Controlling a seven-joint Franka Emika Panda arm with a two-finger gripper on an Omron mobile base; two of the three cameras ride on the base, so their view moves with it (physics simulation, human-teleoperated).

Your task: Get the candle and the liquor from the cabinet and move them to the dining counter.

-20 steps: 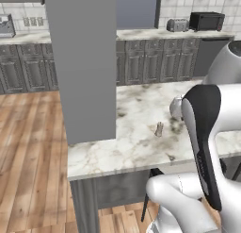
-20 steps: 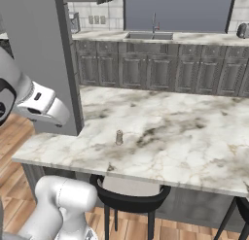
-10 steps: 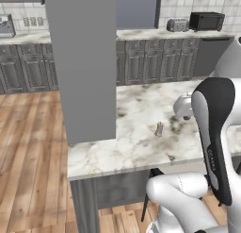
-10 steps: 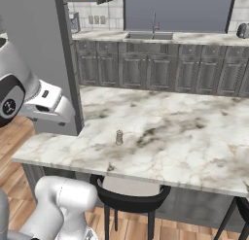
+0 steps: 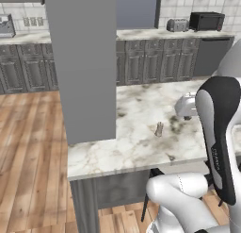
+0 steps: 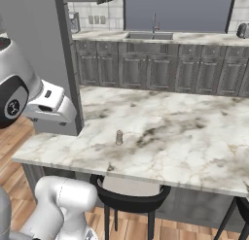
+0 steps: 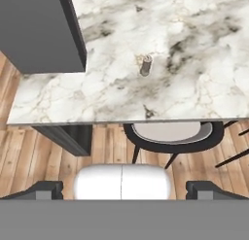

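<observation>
no legible text, no labels, brands, nos. or signs readable anywhere, marks on arm and appliances too small/blurred to make out

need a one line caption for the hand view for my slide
Looking down from the open gripper: the candle stands upright on the dining counter, a black stool tucked under its edge.
</observation>
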